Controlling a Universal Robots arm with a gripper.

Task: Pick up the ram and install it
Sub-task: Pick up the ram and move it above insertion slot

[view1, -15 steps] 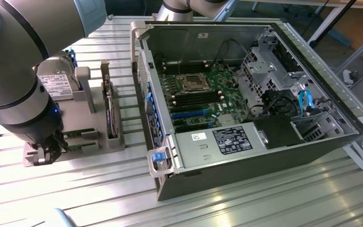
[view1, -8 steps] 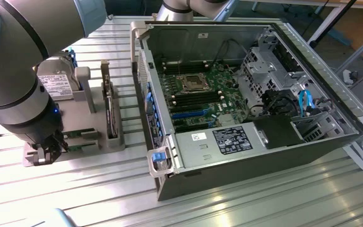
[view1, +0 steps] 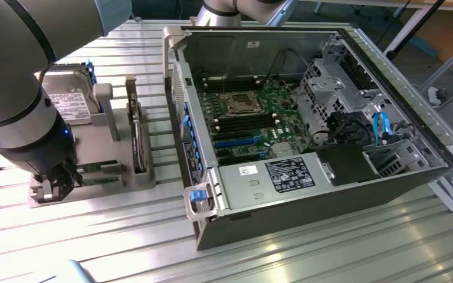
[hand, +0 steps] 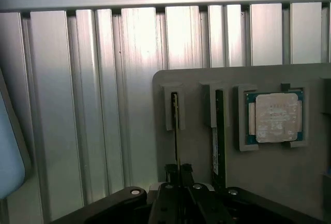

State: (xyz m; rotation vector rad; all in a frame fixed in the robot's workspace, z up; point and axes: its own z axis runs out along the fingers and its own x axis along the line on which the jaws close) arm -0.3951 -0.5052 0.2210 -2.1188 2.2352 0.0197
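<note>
In the wrist view, the claw (hand: 178,171) is seen clenched on the ram (hand: 176,125). Its two dark fingertips (hand: 170,170) are pressed on both sides of the thin board, which is seen from its edge. The ram is standing upright in a narrow slot of the grey holder (hand: 269,177), at the holder's outer side. Just beside it, in the next slot, a second thin green stick (hand: 218,136) is placed, also upright. Beyond that stick, the square silver processor chip (hand: 276,118) is laid flat in its own recess of the same holder.

In the exterior view, the arm is lowered over the holder's near end, at the exterior view's left. On the same holder a hard drive (view1: 68,103) and a dark expansion card (view1: 136,138) are kept upright, both apart from the claw. The holder is set on the slatted metal tabletop (view1: 92,236). Toward the exterior view's right, an open computer case (view1: 250,32) is laid on its side, with the motherboard (view1: 250,118) exposed inside it, well apart from the ram.
</note>
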